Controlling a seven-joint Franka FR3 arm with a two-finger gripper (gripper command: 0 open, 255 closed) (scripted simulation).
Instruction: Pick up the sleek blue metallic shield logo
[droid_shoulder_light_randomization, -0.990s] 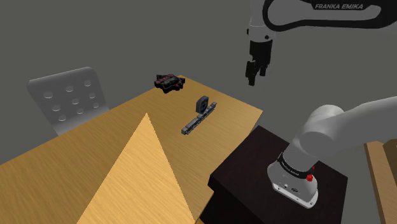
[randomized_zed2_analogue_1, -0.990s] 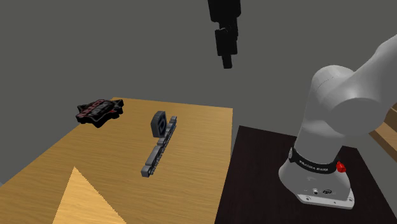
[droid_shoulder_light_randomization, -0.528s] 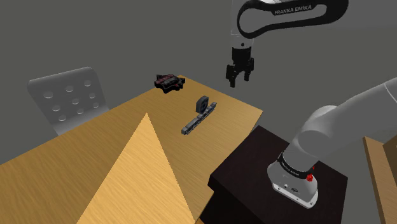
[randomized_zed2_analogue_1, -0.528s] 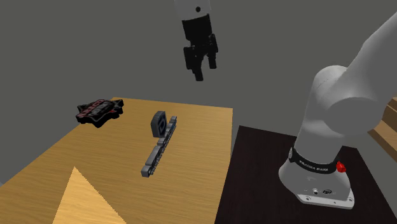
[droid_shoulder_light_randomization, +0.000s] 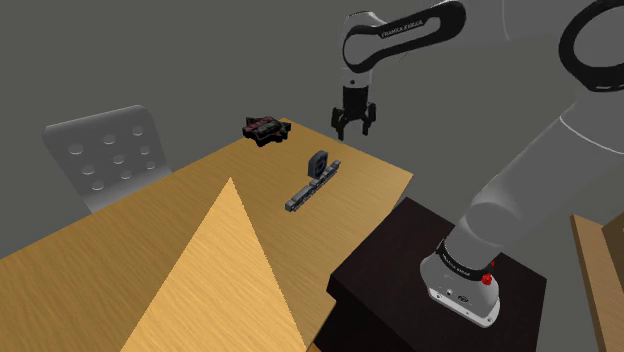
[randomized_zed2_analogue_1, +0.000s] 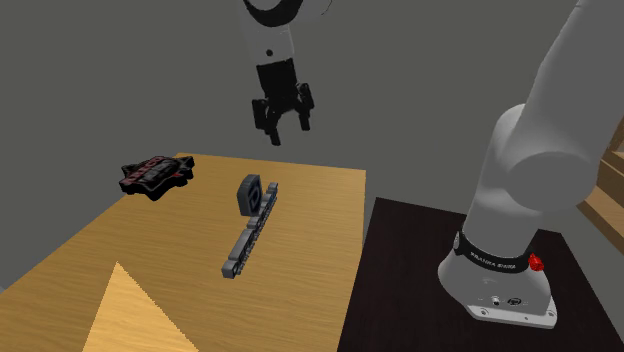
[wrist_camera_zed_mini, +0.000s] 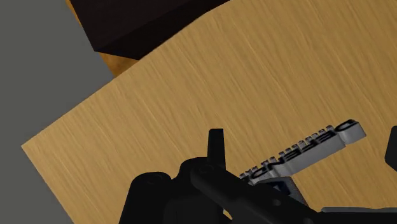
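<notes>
A grey lettered logo strip (droid_shoulder_light_randomization: 306, 187) (randomized_zed2_analogue_1: 244, 243) (wrist_camera_zed_mini: 304, 158) lies on the wooden table (droid_shoulder_light_randomization: 120, 240), with a dark round-edged piece (droid_shoulder_light_randomization: 318, 162) (randomized_zed2_analogue_1: 250, 192) standing upright at its far end. A black-and-red badge (droid_shoulder_light_randomization: 265, 128) (randomized_zed2_analogue_1: 155, 173) rests at the table's far corner. My gripper (droid_shoulder_light_randomization: 352, 128) (randomized_zed2_analogue_1: 283, 128) (wrist_camera_zed_mini: 304, 149) hangs open in the air above the far end of the table, a little beyond the strip's upright piece. It touches nothing. In the wrist view one fingertip (wrist_camera_zed_mini: 216, 141) points over the table beside the strip.
A grey chair back with round holes (droid_shoulder_light_randomization: 110, 150) stands at the table's far side on the shoulder view's left. The black stand (droid_shoulder_light_randomization: 440, 270) adjoins the table's right edge. A wooden piece (droid_shoulder_light_randomization: 600, 260) shows at the far right.
The arm has swung the gripper down and to the left in both exterior views, from above the stand's side to over the table's far end. The objects have not moved.
</notes>
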